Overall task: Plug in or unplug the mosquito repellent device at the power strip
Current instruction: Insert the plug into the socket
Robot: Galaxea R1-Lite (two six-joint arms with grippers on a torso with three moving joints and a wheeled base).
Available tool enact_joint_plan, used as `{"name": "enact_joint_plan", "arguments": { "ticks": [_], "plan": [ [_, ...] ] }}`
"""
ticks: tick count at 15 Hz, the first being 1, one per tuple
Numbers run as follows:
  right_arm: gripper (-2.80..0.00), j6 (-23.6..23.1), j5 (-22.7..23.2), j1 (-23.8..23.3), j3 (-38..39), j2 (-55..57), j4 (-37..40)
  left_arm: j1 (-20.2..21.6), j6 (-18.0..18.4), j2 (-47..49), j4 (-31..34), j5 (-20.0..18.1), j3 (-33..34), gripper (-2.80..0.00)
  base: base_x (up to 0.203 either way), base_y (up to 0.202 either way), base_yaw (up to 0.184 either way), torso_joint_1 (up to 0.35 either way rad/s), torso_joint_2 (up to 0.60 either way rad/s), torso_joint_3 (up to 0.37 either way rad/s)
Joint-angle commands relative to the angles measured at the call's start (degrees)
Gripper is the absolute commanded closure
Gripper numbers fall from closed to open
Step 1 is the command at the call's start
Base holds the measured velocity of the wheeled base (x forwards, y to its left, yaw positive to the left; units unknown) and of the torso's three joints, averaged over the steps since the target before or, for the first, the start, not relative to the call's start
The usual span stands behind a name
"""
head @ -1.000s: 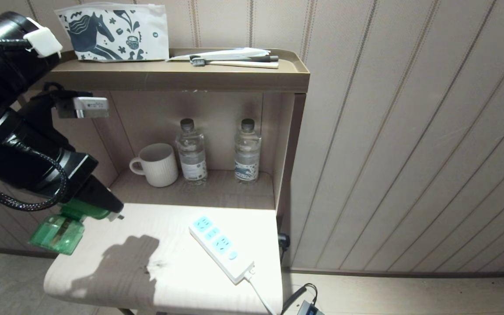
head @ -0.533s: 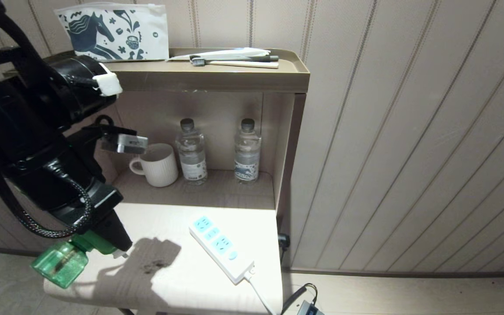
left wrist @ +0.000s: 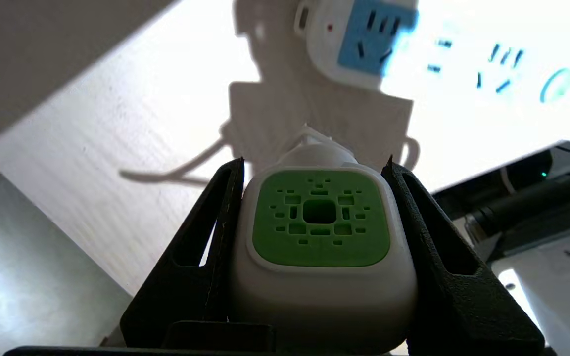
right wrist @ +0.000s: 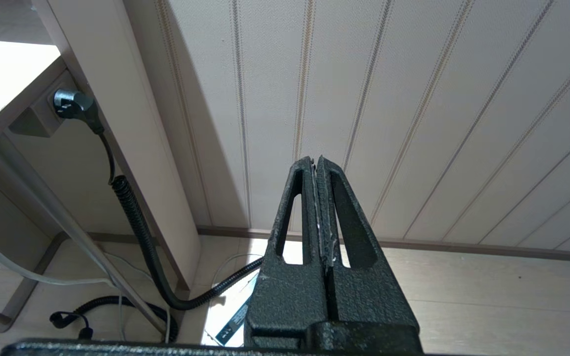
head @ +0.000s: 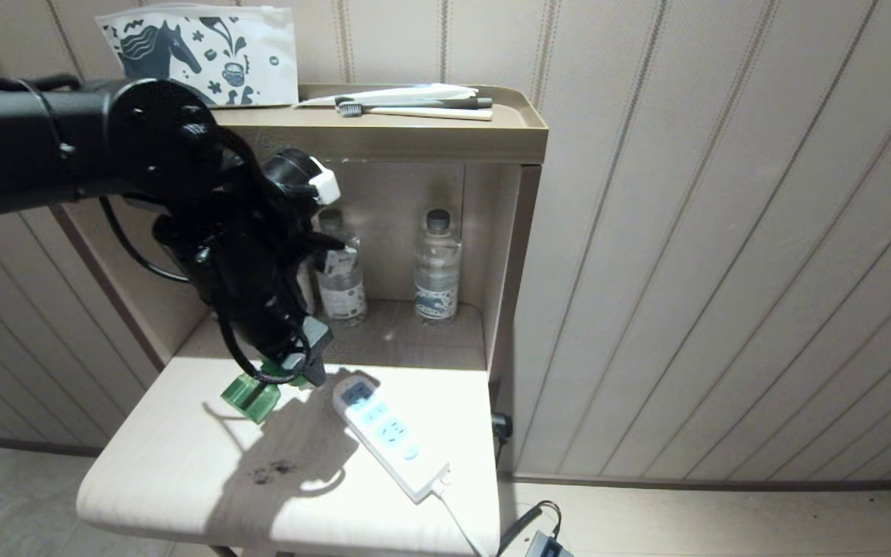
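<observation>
The pale wooden tabletop [head: 182,472] carries the power strip [head: 390,435], which lies diagonally towards its right edge with all three blue socket faces empty, so judging by that, the plugging-in is not yet done. The left gripper [head: 291,371] hangs above the tabletop just left of the strip's far end, clamped on the white cap of the mosquito repellent device [head: 254,395]; the wrist view shows both jaws pressed against the cap's sides. The device is in the air, its green bottle tilted to the left. What seems left is alignment over a socket and pressing in. The right gripper [right wrist: 318,198] is parked in the air to the right of the table, closed on nothing.
</observation>
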Motion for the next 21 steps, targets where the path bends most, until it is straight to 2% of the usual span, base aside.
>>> {"name": "enact_joint_plan", "arguments": {
  "ticks": [1, 3, 6, 10, 14, 16, 21],
  "plan": [
    [0.0, -0.01, 0.0, 0.01, 0.0, 0.0, 0.0, -1.72, -0.82, 3.31, -0.55, 1.14, -0.5, 0.0, 0.0, 0.0, 0.0, 0.0, 0.0, 0.0],
    [0.0, -0.01, 0.0, 0.01, 0.0, 0.0, 0.0, -2.63, -2.27, 3.82, -3.71, 2.27, -0.53, 0.0, 0.0, 0.0, 0.0, 0.0, 0.0, 0.0],
    [0.0, -0.01, 0.0, 0.01, 0.0, 0.0, 0.0, -3.0, -2.3, 3.75, -5.7, 2.59, -0.94, 0.0, 0.0, 0.0, 0.0, 0.0, 0.0, 0.0],
    [0.0, -0.01, 0.0, 0.01, 0.0, 0.0, 0.0, -5.91, -2.97, 3.61, -3.61, 1.91, -0.93, 0.0, 0.0, 0.0, 0.0, 0.0, 0.0, 0.0],
    [0.0, -0.01, 0.0, 0.01, 0.0, 0.0, 0.0, -9.79, -5.94, 2.75, -1.44, -0.68, -0.93, 0.0, 0.0, 0.0, 0.0, 0.0, 0.0, 0.0],
    [0.0, -0.01, 0.0, 0.01, 0.0, 0.0, 0.0, -11.23, -7.93, 3.27, -0.4, -0.81, -0.93, 0.0, 0.0, 0.0, 0.0, 0.0, 0.0, 0.0],
    [0.0, -0.01, 0.0, 0.01, 0.0, 0.0, 0.0, -12.55, -11.25, 4.09, 1.77, -1.95, -0.93, 0.0, 0.0, 0.0, 0.0, 0.0, 0.0, 0.0]
  ]
}}
